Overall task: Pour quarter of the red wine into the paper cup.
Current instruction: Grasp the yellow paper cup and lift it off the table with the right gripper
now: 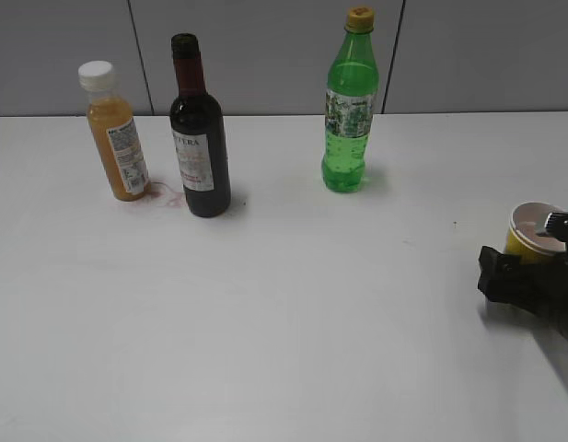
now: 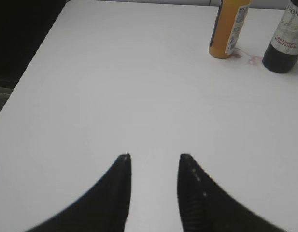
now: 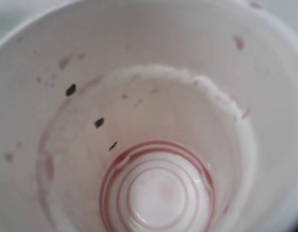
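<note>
The red wine bottle [image 1: 199,138], dark glass with a dark red neck and a white label, stands upright at the back left; its lower part also shows in the left wrist view [image 2: 285,42]. The yellow paper cup [image 1: 530,230] is at the far right edge, between the fingers of my right gripper [image 1: 532,262], which is still wide open but closing. In the right wrist view the cup's white inside [image 3: 153,121] fills the frame, with pink stains and no liquid; the fingers are hidden. My left gripper [image 2: 153,157] is open and empty over bare table, out of the exterior view.
An orange juice bottle [image 1: 116,133] with a white cap stands left of the wine, also in the left wrist view [image 2: 229,26]. A green soda bottle [image 1: 349,106] with a yellow cap stands at the back middle. A faint red stain [image 1: 166,196] lies between juice and wine.
</note>
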